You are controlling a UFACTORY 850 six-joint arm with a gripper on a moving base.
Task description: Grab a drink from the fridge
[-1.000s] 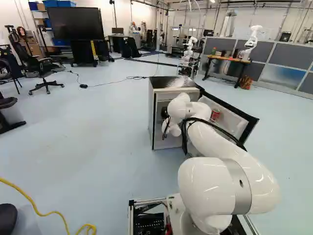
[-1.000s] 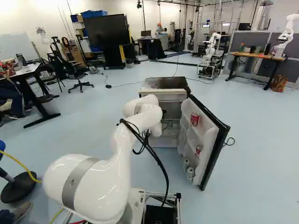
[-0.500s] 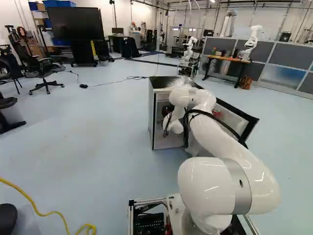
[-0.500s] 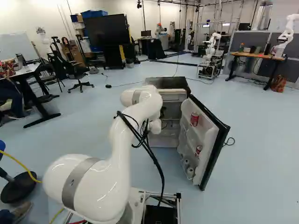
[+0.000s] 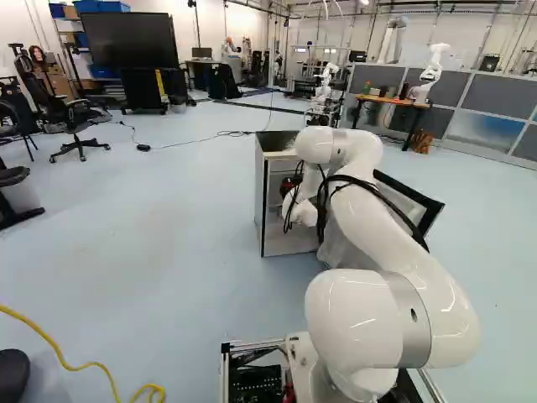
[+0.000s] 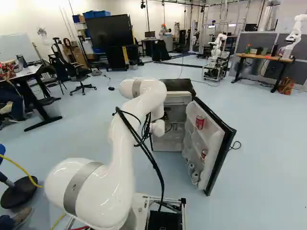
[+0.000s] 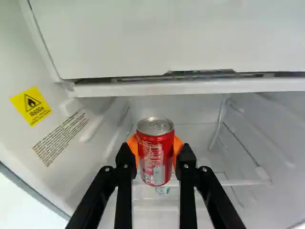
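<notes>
- Because both orange pads (image 7: 177, 144) press on the red can (image 7: 155, 160) from two sides, we judge that we have our drink; it sits upright in the gripper (image 7: 156, 152), the jaws narrowed to its width.
- Our can is just inside the fridge (image 5: 259, 210), below the white panel (image 7: 167, 38) and near the wire rack (image 7: 243, 182). We cannot tell surely from these views whether its foot is free of everything beneath, though it looks lifted.
- What has just changed is our arm (image 6: 122, 153): over the last second its upper part has risen and drawn back a little towards us, and the gripper has come up slightly with it. We take this as the start of bringing the drink out.
- Next we would pull straight back, keeping the can level and low enough to miss the panel's bottom edge.
- Beside the opening the door (image 6: 222, 153) stands wide, as it did, with another red can (image 6: 199, 122) in its rack; swinging out too soon on that side could knock it.
- Around us the base has not moved, so the pull so far is the arm's alone.
</notes>
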